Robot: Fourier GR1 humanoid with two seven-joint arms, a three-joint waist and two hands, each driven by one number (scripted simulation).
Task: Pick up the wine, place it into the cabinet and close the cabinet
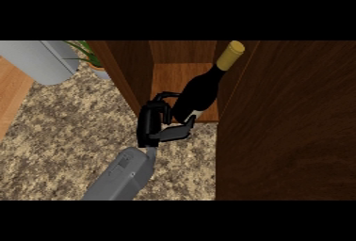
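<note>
Grey forearm (124, 176) and left hand (153, 124), fingers and thumb curled round the base of the wine bottle (203, 89), held it tilted at the shelf edge of the open cabinet (128, 70); released leaning, it risked toppling out.

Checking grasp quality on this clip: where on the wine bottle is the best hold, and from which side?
Probably the wide lower body of the wine bottle, from the view's left: the bottle leans neck-first into the cabinet, and the open door blocks its right. The left hand curls round it there.
</note>
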